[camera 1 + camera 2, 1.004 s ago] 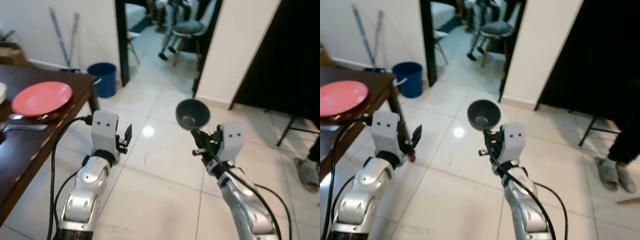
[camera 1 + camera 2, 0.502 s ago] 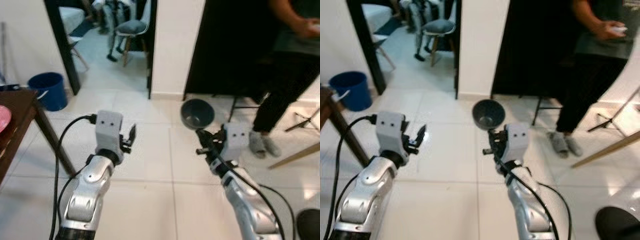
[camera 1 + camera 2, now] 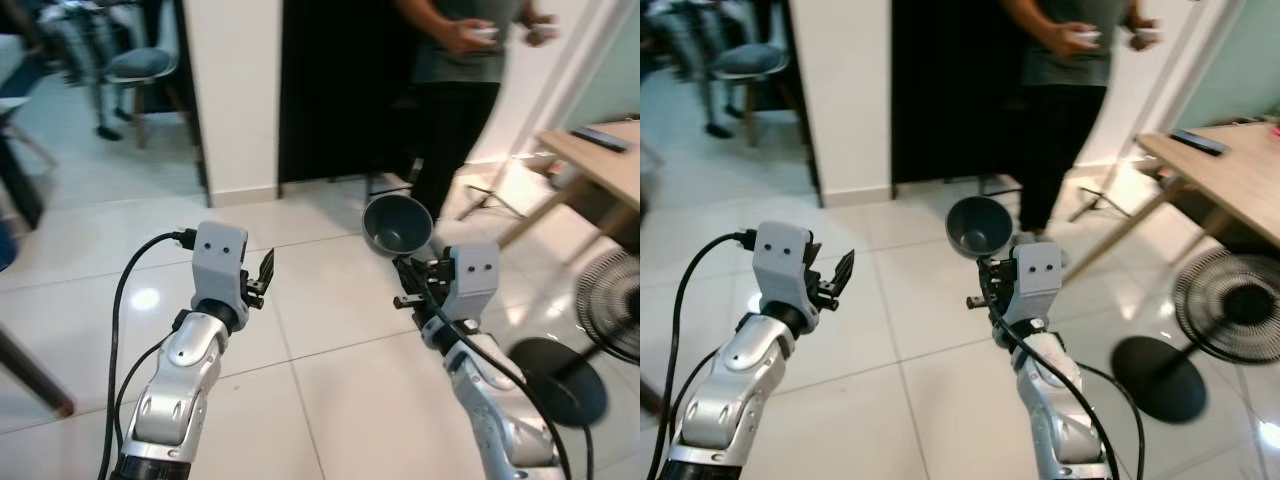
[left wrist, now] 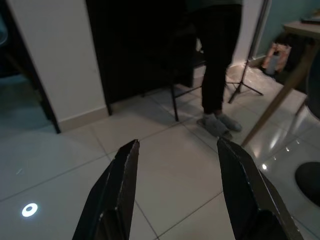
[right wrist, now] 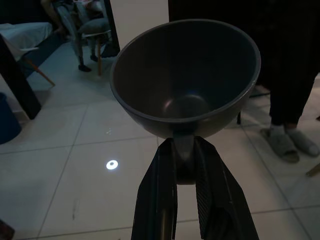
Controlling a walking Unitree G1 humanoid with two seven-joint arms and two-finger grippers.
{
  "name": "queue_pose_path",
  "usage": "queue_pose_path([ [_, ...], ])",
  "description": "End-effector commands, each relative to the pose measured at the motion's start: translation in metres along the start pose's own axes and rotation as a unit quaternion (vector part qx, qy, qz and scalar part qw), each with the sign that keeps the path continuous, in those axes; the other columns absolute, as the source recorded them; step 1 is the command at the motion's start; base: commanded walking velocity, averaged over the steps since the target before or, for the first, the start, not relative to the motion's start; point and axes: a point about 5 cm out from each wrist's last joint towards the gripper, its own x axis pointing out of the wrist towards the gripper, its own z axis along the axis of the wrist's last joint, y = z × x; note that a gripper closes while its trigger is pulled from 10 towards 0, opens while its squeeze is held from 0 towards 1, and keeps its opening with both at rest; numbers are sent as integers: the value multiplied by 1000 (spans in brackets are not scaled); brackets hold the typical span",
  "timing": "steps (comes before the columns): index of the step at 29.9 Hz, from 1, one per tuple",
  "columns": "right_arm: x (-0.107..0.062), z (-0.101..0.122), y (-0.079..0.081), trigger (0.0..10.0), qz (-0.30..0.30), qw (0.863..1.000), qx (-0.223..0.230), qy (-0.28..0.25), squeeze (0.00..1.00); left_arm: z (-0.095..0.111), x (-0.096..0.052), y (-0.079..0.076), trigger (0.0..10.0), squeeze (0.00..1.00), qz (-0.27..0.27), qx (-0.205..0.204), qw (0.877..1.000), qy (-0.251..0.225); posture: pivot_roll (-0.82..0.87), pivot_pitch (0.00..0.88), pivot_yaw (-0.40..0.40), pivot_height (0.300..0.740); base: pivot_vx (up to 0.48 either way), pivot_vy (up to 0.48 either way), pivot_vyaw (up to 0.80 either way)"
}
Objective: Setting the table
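A dark grey bowl is held up in the air before me, its base pinched by my right gripper. The right wrist view looks into the empty bowl, with both fingers closed on its base. On the other side my left gripper is raised at about the same height, open, with nothing between its fingers. White floor tiles lie under both arms.
A person in dark clothes stands ahead by a dark doorway. A wooden table stands to the right, with a black floor fan beside it. A white wall column is ahead on the left.
The whole view has swung right: the dark table and blue bucket have almost left the picture, while the person, wooden table and fan have come in. Both arms keep their pose, bowl still held.
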Motion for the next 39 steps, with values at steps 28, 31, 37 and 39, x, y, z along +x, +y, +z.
queue_pose_path([
  [28,-1,-1,-2,10000,-3,1000,-2,3,0,0,0,0,10000,0,5,-16,1000,1,-76,5,40,740,0,0,-788],
  [31,-1,-1,-2,10000,-3,1000,-2,3,0,1,0,0,10000,0,5,-20,1000,-3,-75,5,40,740,0,0,-788],
  [37,-1,-1,-2,10000,-3,1000,-1,3,0,3,1,1,10000,0,6,-17,1000,-3,-75,6,40,740,0,0,-788],
  [39,-1,-1,-2,10000,-3,1000,-1,3,0,3,1,1,10000,0,6,-15,1000,-1,-75,7,41,740,0,0,-788],
])
